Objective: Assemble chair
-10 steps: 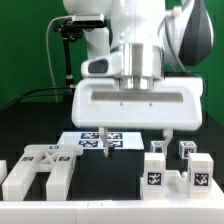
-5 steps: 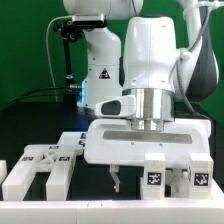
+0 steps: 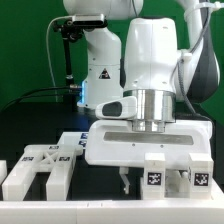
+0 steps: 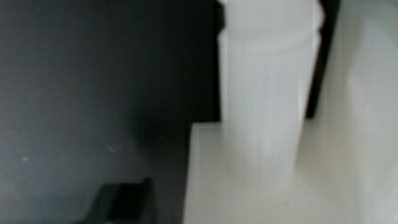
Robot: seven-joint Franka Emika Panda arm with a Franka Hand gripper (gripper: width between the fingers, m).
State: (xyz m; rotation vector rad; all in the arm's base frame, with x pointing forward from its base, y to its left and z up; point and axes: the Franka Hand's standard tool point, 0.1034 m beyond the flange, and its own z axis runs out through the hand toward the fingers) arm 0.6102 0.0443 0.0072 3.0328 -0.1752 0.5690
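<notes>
- A plain green wall (image 3: 25, 50) fills the back of the exterior view, evenly lit.
- The table (image 3: 30, 120) has a black, matt top.
- A white strip (image 3: 100, 214) runs along its front edge.
- On the exterior view's left a thin black stand (image 3: 66, 45) rises, and a dark cable (image 3: 40, 92) lies near its foot.
- The marker board (image 3: 68, 142) lies flat on the table.

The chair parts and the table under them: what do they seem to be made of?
The chair parts look like matte white plastic: uniform colour, blocky edges, no grain. The table seems covered in dull black sheet or cloth; which one is unclear.
</notes>
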